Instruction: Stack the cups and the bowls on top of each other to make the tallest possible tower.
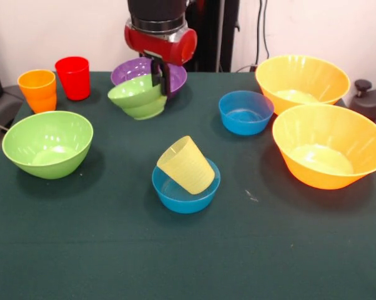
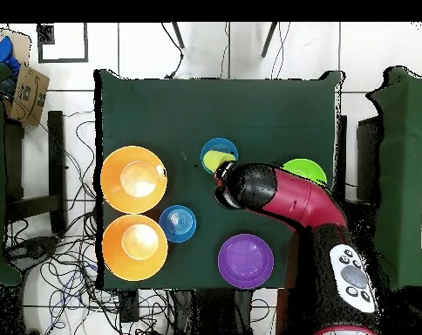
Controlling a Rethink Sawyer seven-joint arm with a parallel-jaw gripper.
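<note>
Plastic, light, stiff and slick: the small green bowl [image 1: 138, 97] hangs tilted in my claw [image 1: 160, 78], pinched by its rim at the worktop's [image 1: 113, 250] twelve o'clock, before the purple bowl [image 1: 132, 69]. A rim grip lets it swing, I judge.

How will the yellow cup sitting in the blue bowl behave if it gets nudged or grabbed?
The yellow cup leans tilted inside the small blue bowl, not seated flat, so a nudge would probably tip it further or make it slide. It looks thin, translucent plastic: likely light, slightly flexible under a squeeze. Its smooth tapered wall may slip in a grip, and on its side it would probably roll in a curve.
</note>
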